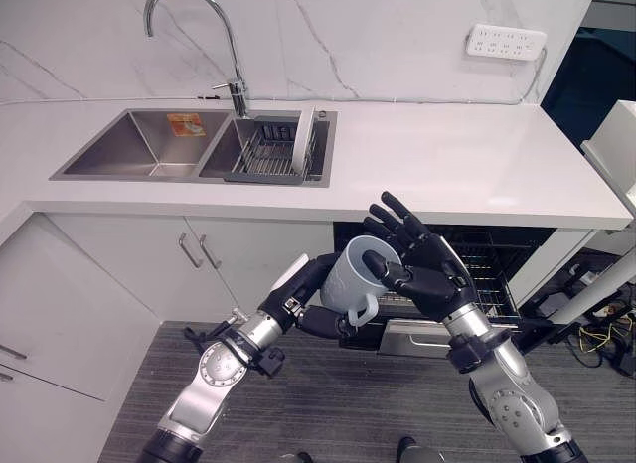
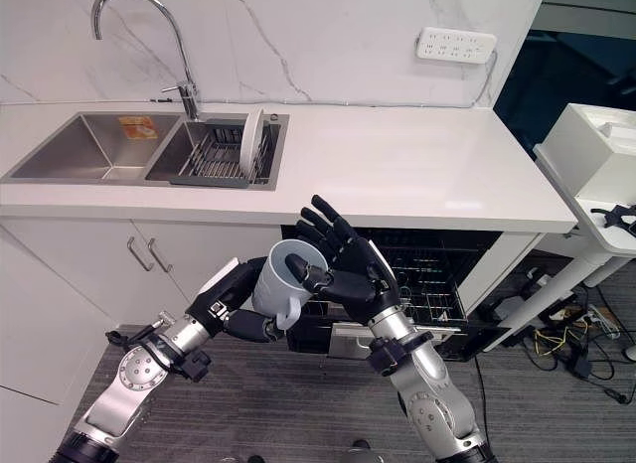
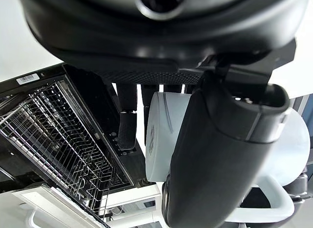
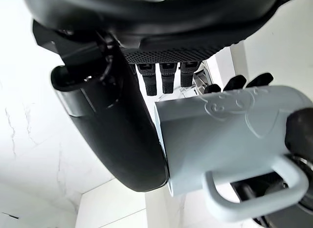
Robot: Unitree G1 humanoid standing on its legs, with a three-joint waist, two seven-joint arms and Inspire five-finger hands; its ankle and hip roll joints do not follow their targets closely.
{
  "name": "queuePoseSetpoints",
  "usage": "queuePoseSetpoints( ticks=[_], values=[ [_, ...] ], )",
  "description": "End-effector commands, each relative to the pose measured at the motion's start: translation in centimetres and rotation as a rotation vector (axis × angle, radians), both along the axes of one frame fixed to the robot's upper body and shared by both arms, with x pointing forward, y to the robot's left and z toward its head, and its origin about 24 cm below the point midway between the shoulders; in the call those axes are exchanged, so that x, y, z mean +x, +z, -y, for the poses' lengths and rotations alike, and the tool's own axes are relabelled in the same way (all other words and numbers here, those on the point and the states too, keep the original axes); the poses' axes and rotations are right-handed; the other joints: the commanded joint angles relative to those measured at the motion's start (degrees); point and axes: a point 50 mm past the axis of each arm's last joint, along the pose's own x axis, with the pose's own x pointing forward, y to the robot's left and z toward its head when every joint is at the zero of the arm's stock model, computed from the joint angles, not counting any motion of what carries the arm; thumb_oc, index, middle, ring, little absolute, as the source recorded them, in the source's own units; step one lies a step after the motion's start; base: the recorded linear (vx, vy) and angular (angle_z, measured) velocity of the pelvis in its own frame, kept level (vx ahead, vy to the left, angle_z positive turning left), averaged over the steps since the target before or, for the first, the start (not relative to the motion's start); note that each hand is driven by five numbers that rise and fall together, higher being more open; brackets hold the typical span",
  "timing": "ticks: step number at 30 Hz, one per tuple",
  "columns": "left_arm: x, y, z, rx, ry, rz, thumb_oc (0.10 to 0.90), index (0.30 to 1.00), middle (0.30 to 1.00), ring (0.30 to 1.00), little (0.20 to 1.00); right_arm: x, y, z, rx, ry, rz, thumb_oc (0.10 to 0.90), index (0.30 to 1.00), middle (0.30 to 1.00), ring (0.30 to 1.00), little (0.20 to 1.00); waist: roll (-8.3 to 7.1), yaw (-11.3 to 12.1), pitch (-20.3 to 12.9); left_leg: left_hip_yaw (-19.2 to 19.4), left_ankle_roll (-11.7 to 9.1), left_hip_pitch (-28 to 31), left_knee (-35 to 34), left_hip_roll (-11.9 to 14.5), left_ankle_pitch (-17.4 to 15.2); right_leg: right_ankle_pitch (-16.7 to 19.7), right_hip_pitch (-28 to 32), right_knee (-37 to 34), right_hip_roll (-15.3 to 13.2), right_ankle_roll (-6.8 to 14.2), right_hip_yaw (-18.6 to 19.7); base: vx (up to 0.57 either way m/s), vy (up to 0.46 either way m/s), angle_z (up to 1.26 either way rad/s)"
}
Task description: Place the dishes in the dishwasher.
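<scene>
Mug (image 1: 356,276) sits gripped in left hand (image 1: 316,302) fingers; right hand (image 1: 429,266) fingers spread beside it.

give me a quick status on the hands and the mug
Left hand fingers curled round mug. Right hand open against its rim. Dishwasher rack pulled out, nothing in the way.

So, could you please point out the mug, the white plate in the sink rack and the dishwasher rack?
mug (image 1: 350,277), left eye view, outer wall.
white plate (image 1: 305,140), left eye view, face.
dishwasher rack (image 2: 429,274), right eye view, wire grid.
</scene>
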Motion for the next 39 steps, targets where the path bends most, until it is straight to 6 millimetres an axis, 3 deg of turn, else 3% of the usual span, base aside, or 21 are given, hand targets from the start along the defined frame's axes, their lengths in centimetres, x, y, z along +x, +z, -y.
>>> queuePoseSetpoints(
  ticks=[1, 13, 24, 39],
  values=[
    [1.1, 5.0, 1.1, -0.097, -0.04, 0.248, 0.4, 0.3, 0.3, 0.3, 0.3, 0.0, 4.4, -1.4, 0.137, 0.122, 0.213, 0.8, 0.9, 0.9, 0.9, 0.9, 0.1, -0.6, -2.13, -7.47, -2.35, 2.03, -2.45, 1.17, -2.69, -7.71, 2.23, 4.0, -0.77, 3.34, -0.75, 0.0, 0.0, 0.0],
    [1.3, 4.1, 0.9, -0.098, -0.015, 0.213, 0.4, 0.3, 0.3, 0.3, 0.3, -1.0, 2.9, -3.5, 0.317, 0.315, 0.071, 0.8, 0.9, 0.9, 0.9, 0.9, 0.04, -0.6, -2.22, -7.84, -2.12, 2.09, -2.45, 0.86, -2.67, -7.79, 2.29, 4.0, -0.61, 3.38, -0.34, 0.0, 0.0, 0.0],
    [1.3, 3.8, 1.3, -0.092, -0.026, 0.201, 0.4, 0.3, 0.3, 0.3, 0.3, -1.6, 2.2, -4.6, 0.371, 0.431, 0.036, 0.8, 0.9, 0.9, 0.9, 0.9, -0.05, -0.51, -2.33, -8.25, -2.05, 2.02, -2.45, 0.77, -2.62, -7.93, 2.39, 4.0, -0.48, 3.28, -0.56, 0.0, 0.0, 0.0],
    [1.3, 4.2, 1.3, -0.146, -0.096, 0.174, 0.4, 0.3, 0.3, 0.3, 0.3, -2.2, 1.9, -4.3, 0.1, 0.595, 0.163, 0.8, 0.9, 0.9, 0.9, 0.9, -0.78, 0.25, -2.46, -9.04, -2.0, 1.7, -2.45, 0.47, -2.61, -7.89, 2.59, 4.0, -0.69, 3.27, -1.42, 0.0, 0.0, 0.0]
  ],
)
